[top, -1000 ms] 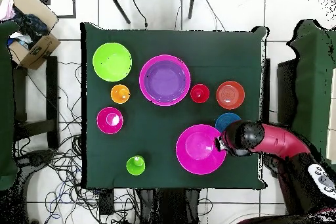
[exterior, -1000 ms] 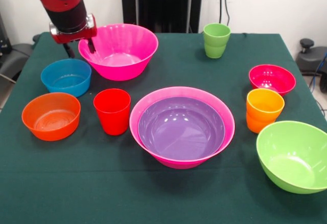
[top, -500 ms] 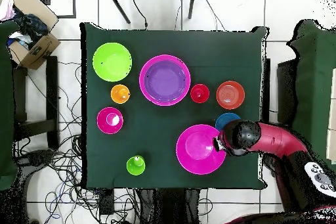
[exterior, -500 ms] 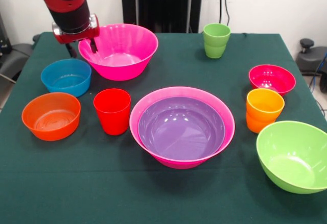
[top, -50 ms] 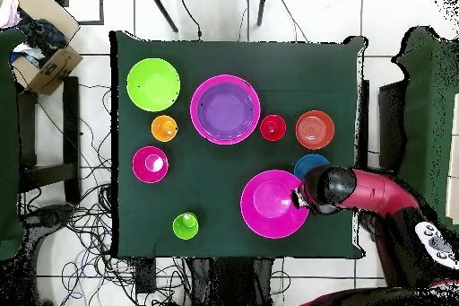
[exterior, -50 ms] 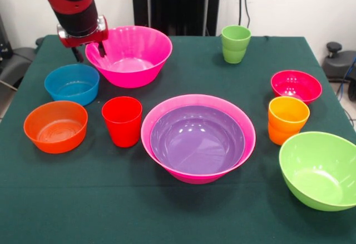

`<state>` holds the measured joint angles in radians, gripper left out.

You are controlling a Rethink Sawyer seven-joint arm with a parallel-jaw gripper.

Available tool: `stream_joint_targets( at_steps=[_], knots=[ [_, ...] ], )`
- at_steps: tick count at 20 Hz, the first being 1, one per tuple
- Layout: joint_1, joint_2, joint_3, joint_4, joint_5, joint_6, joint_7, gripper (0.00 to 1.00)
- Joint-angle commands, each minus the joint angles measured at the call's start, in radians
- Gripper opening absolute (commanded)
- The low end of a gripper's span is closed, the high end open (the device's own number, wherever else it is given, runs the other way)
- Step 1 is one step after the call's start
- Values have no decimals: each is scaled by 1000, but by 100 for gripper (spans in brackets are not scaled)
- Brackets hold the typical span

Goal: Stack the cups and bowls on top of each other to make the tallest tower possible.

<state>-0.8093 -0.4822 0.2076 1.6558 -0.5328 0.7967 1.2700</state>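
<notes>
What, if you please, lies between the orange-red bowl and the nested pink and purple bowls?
The red cup stands between the orange-red bowl and the nested bowls, touching neither. Both views show it; the overhead view puts all three in a row.

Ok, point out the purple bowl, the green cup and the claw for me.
Purple bowl (exterior, -50 ms: 197,138), front view, on its inner floor.
Green cup (exterior, -50 ms: 236,44), front view, on its outer wall.
Claw (exterior, -50 ms: 89,52), front view, midway between its tips at the far pink bowl's rim.
</notes>
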Motion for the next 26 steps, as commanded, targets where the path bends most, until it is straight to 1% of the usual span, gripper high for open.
stream_joint_targets(
  at_steps=[1, 4, 8, 11, 16, 19, 22, 26],
  knots=[
    [47, 22, 26, -76, -28, -81, 78, 100],
    [59, -12, 34, -76, -29, -71, 59, 100],
    [69, -31, 63, -87, 2, -15, 26, 100],
    [82, -29, 78, -109, 12, 7, 11, 100],
    [96, -36, 105, -144, 10, 37, -45, 100],
    [89, -34, 125, -149, 13, 38, -78, 100],
    [96, -29, 124, -164, 13, 61, -81, 100],
    [101, -41, 122, -163, 17, 92, -86, 100]
  ],
)
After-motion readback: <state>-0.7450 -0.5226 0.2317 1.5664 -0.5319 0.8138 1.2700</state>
